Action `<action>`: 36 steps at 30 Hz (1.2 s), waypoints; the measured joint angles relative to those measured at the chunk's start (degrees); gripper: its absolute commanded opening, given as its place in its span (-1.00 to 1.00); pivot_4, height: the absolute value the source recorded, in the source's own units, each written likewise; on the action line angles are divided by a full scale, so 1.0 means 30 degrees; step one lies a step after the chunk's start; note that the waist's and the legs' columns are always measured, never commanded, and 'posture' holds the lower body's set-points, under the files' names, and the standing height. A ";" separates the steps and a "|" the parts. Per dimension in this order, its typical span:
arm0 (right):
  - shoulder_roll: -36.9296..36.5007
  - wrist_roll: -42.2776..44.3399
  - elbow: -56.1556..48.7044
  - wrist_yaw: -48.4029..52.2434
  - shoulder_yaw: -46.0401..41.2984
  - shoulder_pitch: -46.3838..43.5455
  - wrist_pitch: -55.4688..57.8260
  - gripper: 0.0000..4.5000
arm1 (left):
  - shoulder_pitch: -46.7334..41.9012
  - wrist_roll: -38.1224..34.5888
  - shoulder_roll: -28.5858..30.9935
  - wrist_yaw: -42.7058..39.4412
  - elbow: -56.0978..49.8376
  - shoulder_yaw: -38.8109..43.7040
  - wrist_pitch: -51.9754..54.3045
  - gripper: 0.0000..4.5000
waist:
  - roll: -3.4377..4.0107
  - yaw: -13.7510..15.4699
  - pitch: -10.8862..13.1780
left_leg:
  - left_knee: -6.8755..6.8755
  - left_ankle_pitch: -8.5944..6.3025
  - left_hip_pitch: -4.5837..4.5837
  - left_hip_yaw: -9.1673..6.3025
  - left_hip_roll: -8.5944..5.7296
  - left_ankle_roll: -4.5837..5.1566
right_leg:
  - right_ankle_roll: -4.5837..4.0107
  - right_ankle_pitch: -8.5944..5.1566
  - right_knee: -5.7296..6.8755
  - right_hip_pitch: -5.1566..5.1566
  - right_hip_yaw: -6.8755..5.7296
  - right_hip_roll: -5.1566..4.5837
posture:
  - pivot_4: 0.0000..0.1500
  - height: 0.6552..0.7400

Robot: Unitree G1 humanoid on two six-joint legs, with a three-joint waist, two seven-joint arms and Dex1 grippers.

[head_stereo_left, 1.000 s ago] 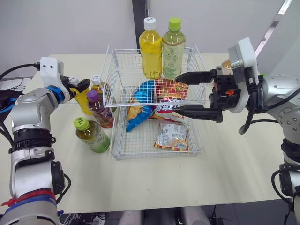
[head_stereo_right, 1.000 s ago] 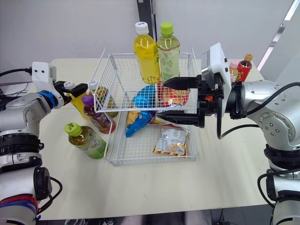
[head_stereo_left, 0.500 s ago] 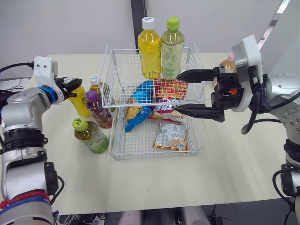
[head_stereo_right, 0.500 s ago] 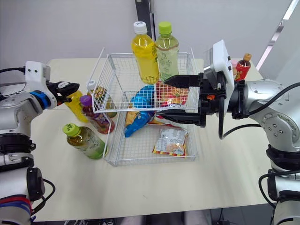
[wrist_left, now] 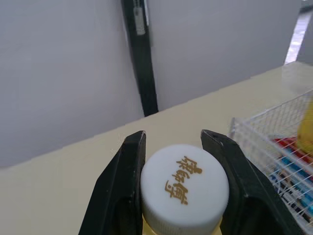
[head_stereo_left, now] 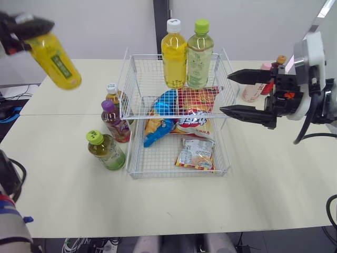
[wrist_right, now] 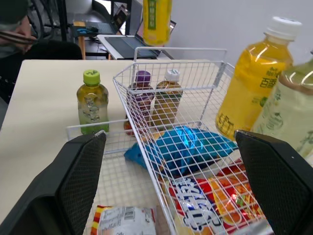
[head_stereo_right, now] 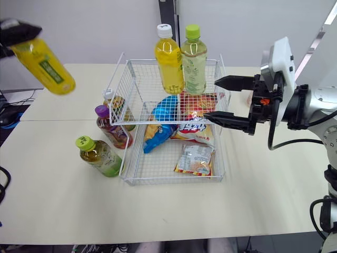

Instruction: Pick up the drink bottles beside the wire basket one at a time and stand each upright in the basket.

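My left gripper (head_stereo_left: 23, 26) is high at the far left, shut on the white cap (wrist_left: 183, 188) of a yellow drink bottle (head_stereo_left: 55, 62) that hangs tilted in the air, well clear of the table. The white wire basket (head_stereo_left: 131, 116) stands mid-table. A yellow bottle (head_stereo_left: 174, 52) and a pale green bottle (head_stereo_left: 198, 52) stand upright at its back. Beside its left wall are a white-capped brown bottle (head_stereo_left: 111, 96), a purple-capped bottle (head_stereo_left: 115, 122) and a green-capped bottle (head_stereo_left: 105, 151). My right gripper (head_stereo_left: 225, 93) is open at the basket's right side, holding nothing.
Snack packets (head_stereo_left: 195, 153) lie in the basket, among them a blue one (head_stereo_left: 158, 132). A pink bottle (head_stereo_left: 254, 90) and a red bottle (head_stereo_left: 279, 62) stand at the back right behind my right gripper. The cream table (head_stereo_left: 263, 179) has bare room in front.
My left gripper has lifted the yellow bottle from beside the basket, up and out to the left. My right gripper has drawn back to the right, off the basket.
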 measured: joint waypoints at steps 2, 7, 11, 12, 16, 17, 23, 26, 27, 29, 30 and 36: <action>-0.0151 0.0382 -0.0094 -0.0014 -0.0362 0.0130 0.0031 1.00 | -0.1977 0.0590 -0.0264 -0.0423 0.1406 -0.0610 -0.0280 -0.38 | 0.0001 -0.0091 0.0001 | -0.0006 0.0000 0.0009 0.0016 0.0024 0.0001 | 0.0000 -0.0001 0.0004 -0.0001 0.0008 0.0023 | 1.00 1.00; -0.0011 0.1118 -0.0867 -0.0541 -0.0751 0.0491 0.0232 1.00 | -0.6359 0.1919 -0.1932 -0.1590 0.4639 -0.1930 -0.1185 -0.38 | -0.0014 -0.0197 0.0026 | -0.0014 -0.0002 -0.0002 0.0040 0.0037 0.0003 | 0.0006 -0.0005 -0.0013 -0.0006 0.0017 0.0041 | 1.00 1.00; 0.0065 0.1143 -0.0931 -0.1044 -0.0799 0.0698 0.0217 1.00 | -0.8385 0.2620 -0.3341 -0.1925 0.6905 -0.2156 -0.2132 -0.38 | -0.0009 -0.0283 0.0042 | -0.0009 -0.0002 -0.0003 0.0047 0.0036 0.0003 | 0.0008 -0.0006 -0.0005 -0.0013 0.0021 0.0037 | 1.00 1.00; 0.0084 0.1148 -0.0964 -0.1102 -0.0806 0.0768 0.0209 1.00 | -0.8614 0.2673 -0.3675 -0.2072 0.7300 -0.2196 -0.2284 -0.38 | -0.0008 -0.0298 0.0042 | -0.0010 -0.0002 -0.0003 0.0046 0.0038 0.0003 | 0.0009 -0.0007 -0.0005 -0.0013 0.0022 0.0037 | 1.00 1.00; 0.0136 0.1214 -0.1154 -0.1463 -0.0879 0.1172 0.0195 1.00 | -0.8906 0.2919 -0.4943 -0.2352 0.8785 -0.2166 -0.2574 -0.38 | -0.0007 -0.0349 0.0049 | -0.0007 -0.0002 -0.0003 0.0046 0.0038 0.0003 | 0.0008 -0.0007 0.0000 -0.0016 0.0025 0.0037 | 1.00 1.00; 0.0143 0.1229 -0.1190 -0.1528 -0.0893 0.1206 0.0194 1.00 | -0.8905 0.2920 -0.5280 -0.2401 0.9099 -0.2120 -0.2583 -0.38 | -0.0008 -0.0358 0.0053 | -0.0008 -0.0002 -0.0004 0.0044 0.0038 0.0003 | 0.0007 -0.0006 0.0000 -0.0017 0.0025 0.0038 | 1.00 1.00; 0.0176 0.1530 -0.1472 -0.1962 -0.1089 0.1315 0.0195 1.00 | -0.8801 0.2902 -0.6814 -0.2348 0.9674 -0.1451 -0.2667 -0.38 | -0.0009 -0.0386 0.0061 | -0.0009 -0.0002 -0.0013 0.0041 0.0038 0.0003 | 0.0006 -0.0005 -0.0003 -0.0027 0.0039 0.0036 | 1.00 1.00; 0.0173 0.1732 -0.1500 -0.2280 -0.1208 0.1338 0.0198 1.00 | -0.8346 0.2952 -0.7376 -0.2439 0.9687 -0.1433 -0.3140 -0.38 | -0.0007 -0.0409 0.0061 | -0.0007 -0.0001 -0.0010 0.0038 0.0037 0.0003 | 0.0005 -0.0005 0.0008 -0.0028 0.0045 0.0036 | 1.00 1.00; 0.0172 0.1828 -0.1503 -0.2331 -0.1263 0.1340 0.0198 1.00 | -0.8083 0.2966 -0.7569 -0.2464 0.9682 -0.1436 -0.3304 -0.38 | -0.0007 -0.0400 0.0061 | -0.0005 -0.0001 -0.0010 0.0039 0.0037 0.0003 | 0.0005 -0.0005 0.0009 -0.0028 0.0043 0.0036 | 1.00 1.00; 0.0168 0.1877 -0.1601 -0.2456 -0.1300 0.1346 0.0198 1.00 | -0.7422 0.2985 -0.7981 -0.2465 0.9685 -0.1441 -0.3363 -0.38 | -0.0007 -0.0398 0.0061 | 0.0003 -0.0001 -0.0010 0.0034 0.0037 0.0003 | 0.0004 -0.0003 0.0015 -0.0028 0.0046 0.0036 | 1.00 1.00; 0.0168 0.1886 -0.1647 -0.2533 -0.1308 0.1348 0.0198 1.00 | -0.7091 0.3009 -0.8216 -0.2441 0.9685 -0.1445 -0.3401 -0.38 | -0.0007 -0.0395 0.0061 | 0.0005 -0.0001 -0.0010 0.0030 0.0036 0.0003 | 0.0003 -0.0003 0.0015 -0.0027 0.0047 0.0036 | 1.00 1.00; 0.0167 0.1903 -0.1735 -0.2871 -0.1325 0.1382 0.0203 1.00 | -0.5904 0.3351 -0.9111 -0.2029 0.9684 -0.1478 -0.4044 -0.38 | -0.0008 -0.0385 0.0062 | 0.0001 -0.0001 -0.0017 0.0004 0.0032 0.0003 | 0.0002 -0.0002 0.0008 -0.0030 0.0049 0.0033 | 1.00 1.00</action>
